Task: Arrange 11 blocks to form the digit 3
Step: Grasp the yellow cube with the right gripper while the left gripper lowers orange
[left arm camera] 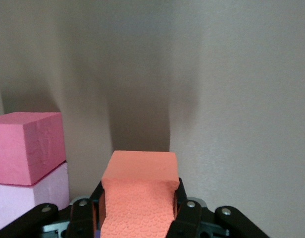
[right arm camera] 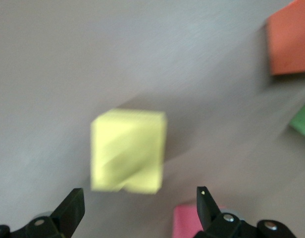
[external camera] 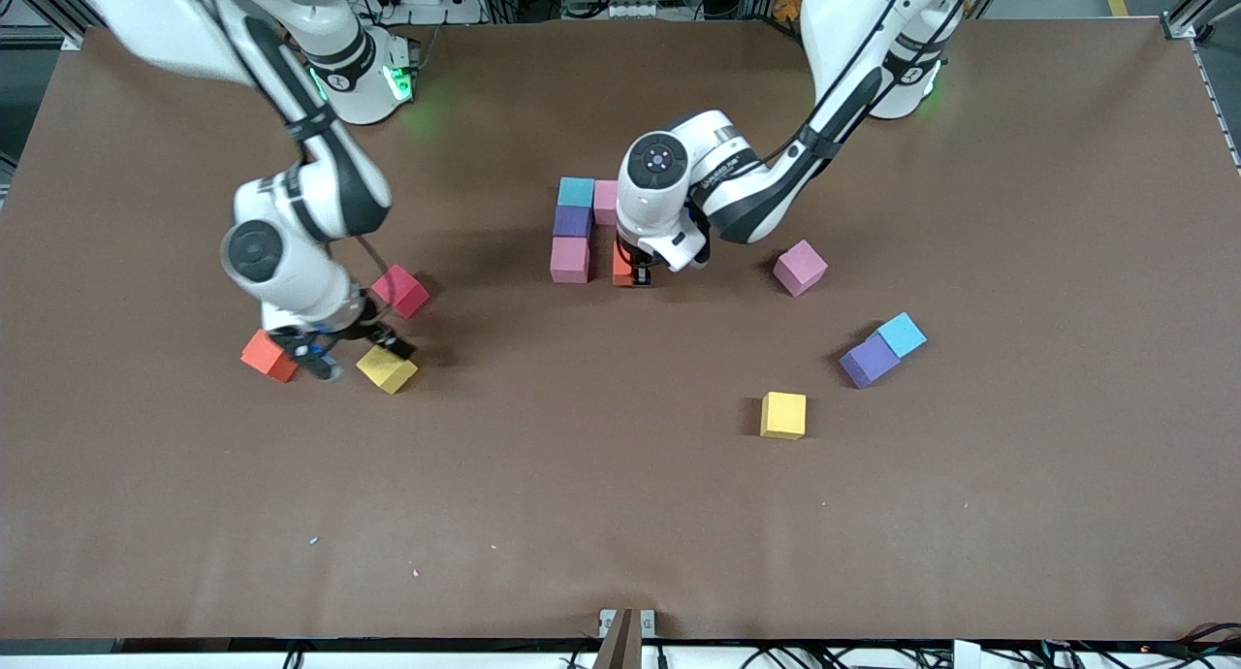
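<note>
Left hand (external camera: 642,277) grips orange block (left arm camera: 139,191) beside pink block (external camera: 570,260)

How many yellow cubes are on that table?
2. One yellow cube lies toward the right arm's end, beside the orange cube, under the open right gripper. The other yellow cube sits alone, nearer the front camera than the purple cube. An arm could hide more.

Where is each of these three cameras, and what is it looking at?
Front view: high across the table, facing both arms and the scattered blocks.
Left wrist view: on the left arm, showing the left gripper shut on an orange block.
Right wrist view: on the right arm, its open right gripper over a yellow block.
Shared: the front view also shows that yellow block.
</note>
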Controlling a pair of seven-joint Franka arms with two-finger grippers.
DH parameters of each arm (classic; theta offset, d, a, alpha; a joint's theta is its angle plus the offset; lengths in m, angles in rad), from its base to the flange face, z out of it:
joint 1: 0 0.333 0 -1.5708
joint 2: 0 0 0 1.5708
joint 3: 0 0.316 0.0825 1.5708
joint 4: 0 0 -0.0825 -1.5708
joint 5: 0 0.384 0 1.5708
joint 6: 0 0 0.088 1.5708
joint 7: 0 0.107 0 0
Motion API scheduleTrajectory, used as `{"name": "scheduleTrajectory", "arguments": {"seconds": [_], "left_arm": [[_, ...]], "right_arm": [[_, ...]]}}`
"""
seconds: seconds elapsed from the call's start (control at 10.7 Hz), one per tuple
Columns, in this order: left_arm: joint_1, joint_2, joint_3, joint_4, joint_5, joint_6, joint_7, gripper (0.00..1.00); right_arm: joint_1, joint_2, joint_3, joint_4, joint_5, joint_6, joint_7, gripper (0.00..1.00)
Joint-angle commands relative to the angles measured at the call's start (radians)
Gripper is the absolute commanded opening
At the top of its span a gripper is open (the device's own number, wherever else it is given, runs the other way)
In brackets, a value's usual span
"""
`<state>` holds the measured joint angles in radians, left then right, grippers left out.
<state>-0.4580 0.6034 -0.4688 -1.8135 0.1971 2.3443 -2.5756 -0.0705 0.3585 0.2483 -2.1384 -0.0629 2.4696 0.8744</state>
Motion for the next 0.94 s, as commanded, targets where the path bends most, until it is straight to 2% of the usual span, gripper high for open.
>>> {"name": "scheduleTrajectory", "arguments": {"seconds": [0.0,0.28,0.66,0.84], "left_arm": [[-0.011,0.001,0.006,-0.009,0.027,0.03,-0.035,0.0],[-0.024,0.018,0.007,0.002,0.05,0.052,-0.047,0.0],[-0.056,0.059,0.012,0.022,0.091,0.073,-0.072,0.0],[-0.057,0.09,0.013,0.063,0.091,0.073,-0.072,0.0]], "right_arm": [[-0.003,0.072,0.019,0.06,-0.006,0.006,0.047,1.0],[0.006,0.12,0.019,0.12,-0.006,0.006,0.07,1.0],[-0.003,0.168,0.017,0.14,-0.018,0.009,0.069,1.0],[-0.005,0.178,0.014,0.143,-0.02,0.009,0.069,1.0]]}}
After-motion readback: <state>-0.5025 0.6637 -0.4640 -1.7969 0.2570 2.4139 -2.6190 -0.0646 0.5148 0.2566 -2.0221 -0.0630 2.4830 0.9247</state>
